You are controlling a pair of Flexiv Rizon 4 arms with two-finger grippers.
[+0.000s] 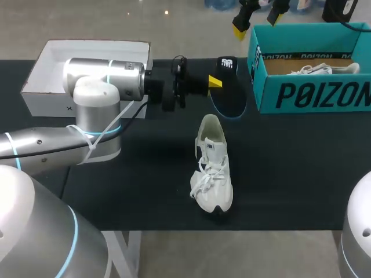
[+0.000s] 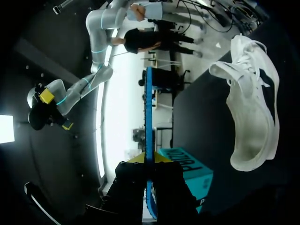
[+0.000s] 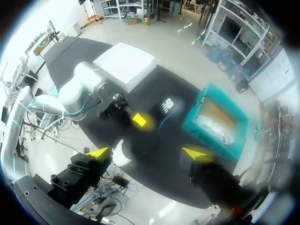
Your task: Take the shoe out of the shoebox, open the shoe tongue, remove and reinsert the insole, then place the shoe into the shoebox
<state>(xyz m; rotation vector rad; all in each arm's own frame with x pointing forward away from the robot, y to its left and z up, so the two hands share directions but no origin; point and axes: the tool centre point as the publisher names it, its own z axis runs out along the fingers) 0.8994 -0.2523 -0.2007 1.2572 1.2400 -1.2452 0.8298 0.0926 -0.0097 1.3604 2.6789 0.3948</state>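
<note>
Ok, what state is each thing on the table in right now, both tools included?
Shoebox: open, no lid on, a second shoe inside.
Shoe: out of the shoebox, standing on its sole on the table.
Left tool: shut on the insole.
Insole: out of the shoe, held level.
Right tool: open, holding nothing.
White box: open side up on the table.
</note>
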